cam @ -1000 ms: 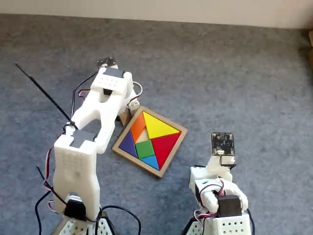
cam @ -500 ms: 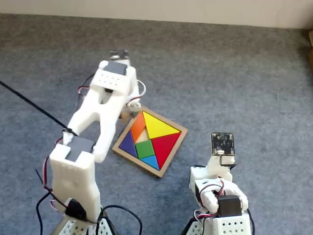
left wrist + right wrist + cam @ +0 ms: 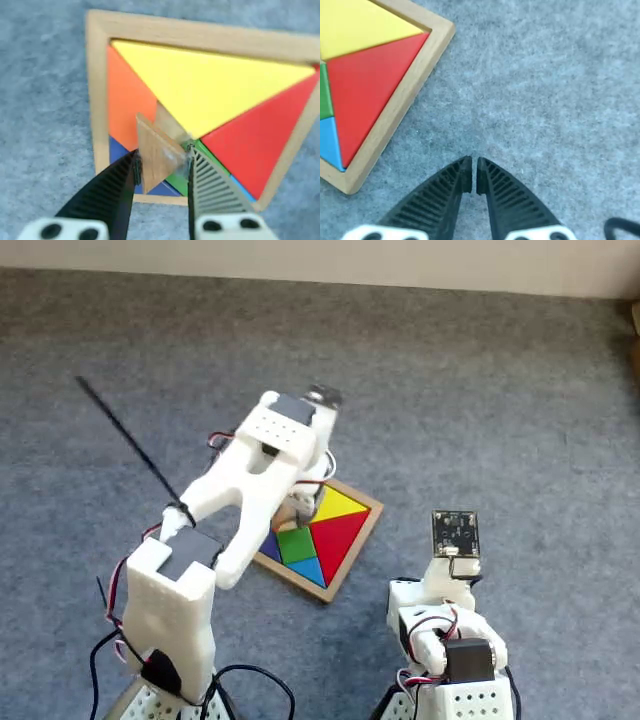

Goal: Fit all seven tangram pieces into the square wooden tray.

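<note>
The square wooden tray (image 3: 200, 33) lies on the grey carpet with yellow (image 3: 210, 95), red (image 3: 252, 145), orange (image 3: 127, 100), purple (image 3: 118, 146), green (image 3: 176, 181) and light blue pieces set in it. My left gripper (image 3: 161, 160) is shut on a plain wooden triangle (image 3: 156, 152), held tilted just above a bare gap (image 3: 168, 120) at the tray's middle. From above, the left arm (image 3: 270, 455) covers the tray's (image 3: 357, 552) left half. My right gripper (image 3: 470, 176) is shut on nothing, low over the carpet beside the tray's (image 3: 395, 117) near right edge.
Open grey carpet (image 3: 500, 390) surrounds the tray on every side. A black cable (image 3: 125, 435) sticks out from the left arm. The right arm (image 3: 450, 640) stays folded near its base at the front right.
The left arm has swung right from the tray's left corner to over its middle, carrying the wooden triangle. The right arm has kept still.
</note>
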Available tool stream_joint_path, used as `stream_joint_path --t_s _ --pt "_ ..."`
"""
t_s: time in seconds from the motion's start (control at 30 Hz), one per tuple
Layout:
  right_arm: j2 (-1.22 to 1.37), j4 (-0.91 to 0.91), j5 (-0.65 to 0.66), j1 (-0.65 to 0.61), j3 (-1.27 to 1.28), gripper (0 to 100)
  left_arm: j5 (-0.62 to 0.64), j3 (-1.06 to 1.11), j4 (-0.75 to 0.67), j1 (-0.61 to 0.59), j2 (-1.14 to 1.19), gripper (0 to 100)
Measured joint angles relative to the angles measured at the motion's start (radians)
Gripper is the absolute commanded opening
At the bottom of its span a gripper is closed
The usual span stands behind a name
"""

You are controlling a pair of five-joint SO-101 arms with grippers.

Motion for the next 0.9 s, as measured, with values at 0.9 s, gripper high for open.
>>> stream_joint_path --t_s 0.9 --pt "0.000 0.000 0.000 0.000 0.000 3.4 -0.170 0.009 -0.018 -0.029 0.000 17"
